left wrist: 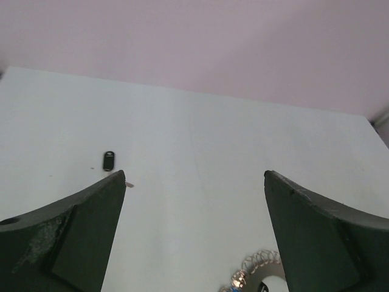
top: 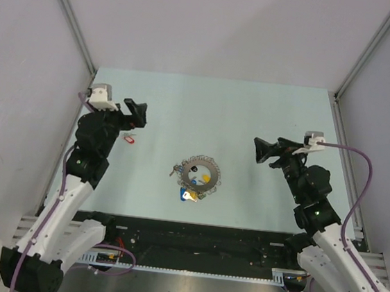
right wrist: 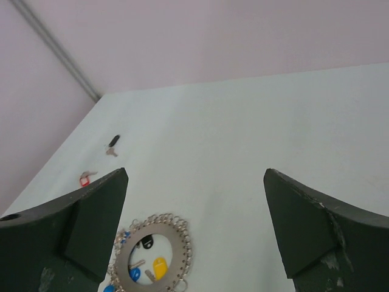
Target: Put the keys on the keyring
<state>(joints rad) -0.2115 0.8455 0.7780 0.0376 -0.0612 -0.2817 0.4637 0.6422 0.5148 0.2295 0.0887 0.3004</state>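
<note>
Keyring [right wrist: 177, 238] lay mid surface [top: 268, 112]; red key [top: 129, 138], black key [left wrist: 109, 160] loose by left hand [top: 137, 114]. Left hand, right hand [top: 259, 150] both released, empty. Step judged: first pickup; next needed careful pinch on red key.

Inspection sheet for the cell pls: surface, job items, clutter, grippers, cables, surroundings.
Surface: pale table, no spills seen.
Job's things: keyring at centre, yellow key lying inside its loop; red key and black key loose near the left arm.
Clutter: nothing seen.
Grippers: left gripper and right gripper open, fingers empty, above the table.
Cables: purple cable on each arm.
Surroundings: plain walls, metal frame posts.
</note>
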